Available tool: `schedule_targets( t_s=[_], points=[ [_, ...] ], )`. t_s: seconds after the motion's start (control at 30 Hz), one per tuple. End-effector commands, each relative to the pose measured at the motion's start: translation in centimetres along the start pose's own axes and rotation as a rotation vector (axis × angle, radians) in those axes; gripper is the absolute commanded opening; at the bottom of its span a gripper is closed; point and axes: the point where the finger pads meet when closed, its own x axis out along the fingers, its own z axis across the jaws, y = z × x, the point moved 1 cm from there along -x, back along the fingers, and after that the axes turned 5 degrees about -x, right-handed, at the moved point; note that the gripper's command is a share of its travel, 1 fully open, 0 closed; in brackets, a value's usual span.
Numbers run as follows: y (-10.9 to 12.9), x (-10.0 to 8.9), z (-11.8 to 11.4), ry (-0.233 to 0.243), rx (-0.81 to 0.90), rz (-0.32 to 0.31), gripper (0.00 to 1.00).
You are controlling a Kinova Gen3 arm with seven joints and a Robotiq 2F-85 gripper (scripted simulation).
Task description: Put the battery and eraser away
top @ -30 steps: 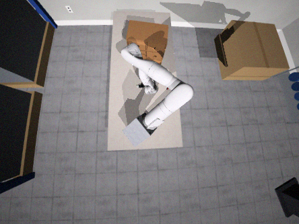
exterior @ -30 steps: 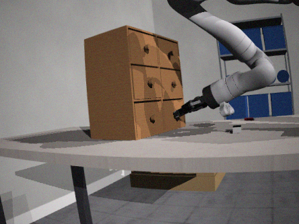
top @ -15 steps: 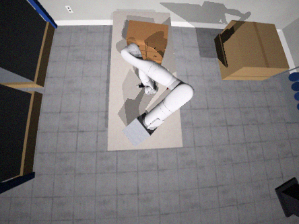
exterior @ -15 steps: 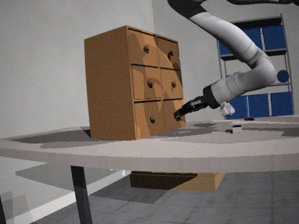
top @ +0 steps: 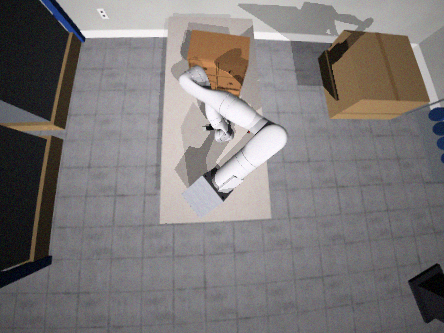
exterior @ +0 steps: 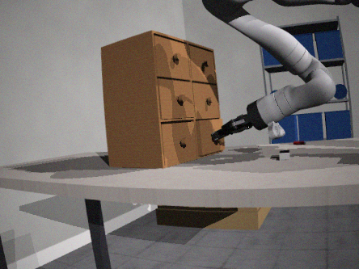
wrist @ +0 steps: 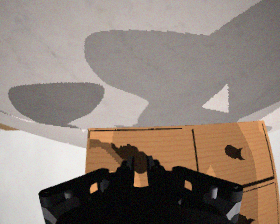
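Note:
The small wooden chest (exterior: 162,98) stands on the table with its drawer fronts toward the arm; it also shows in the overhead view (top: 220,59) and upside down in the wrist view (wrist: 188,160). My gripper (exterior: 218,136) is at the front of the bottom-row right drawer (exterior: 210,136), shut on that drawer's dark knob (wrist: 139,162). The other drawers look pushed in. A small pale block, perhaps the eraser (exterior: 285,156), lies on the table to the right of the chest. I cannot make out the AA battery.
A small red thing (exterior: 299,142) lies farther back on the table. A large cardboard box (top: 375,74) stands on the floor beside the table. Blue shelving (exterior: 311,86) stands behind. The arm's base (top: 205,194) is at the table's near end.

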Motion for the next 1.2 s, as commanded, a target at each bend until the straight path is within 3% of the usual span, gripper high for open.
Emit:
schedule_targets(
  t_s=[0.0, 1.17],
  points=[
    [0.3, -0.4, 0.1, -0.002, -0.003, 0.004, 0.13],
    [1.6, -4.2, 0.2, -0.002, -0.003, 0.004, 0.13]
  ],
)
